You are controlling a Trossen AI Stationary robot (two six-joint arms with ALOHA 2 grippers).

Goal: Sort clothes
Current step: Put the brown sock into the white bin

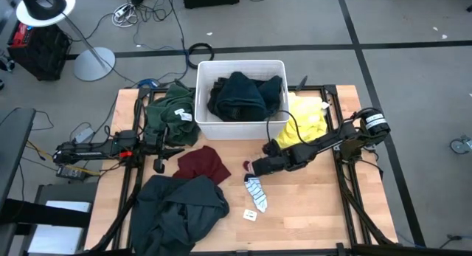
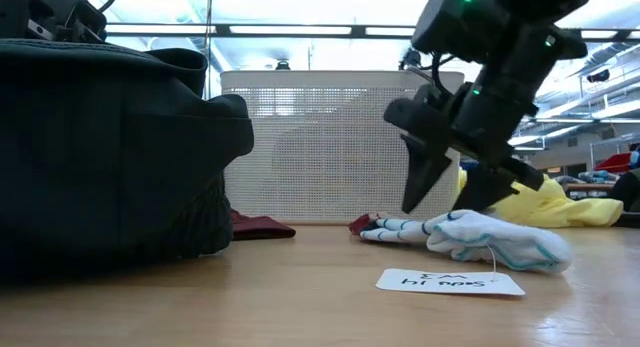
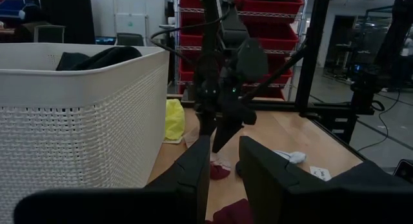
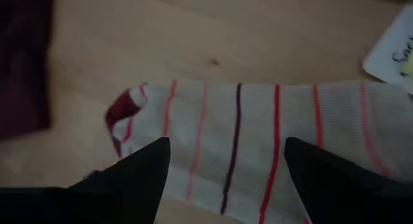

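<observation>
Right wrist view: red-striped pale sock [image 4: 258, 146]

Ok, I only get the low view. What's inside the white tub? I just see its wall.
Observer: From above, dark blue-green clothes are piled inside the tub.
Operator: What is that end effector hanging over?
Observer: The right end effector is open, with a finger on either side of a pale sock that has a red toe and red and dark stripes.
Operator: Where's the other arm?
Observer: The left end effector is on the left side of the table, right by a maroon piece.
</observation>
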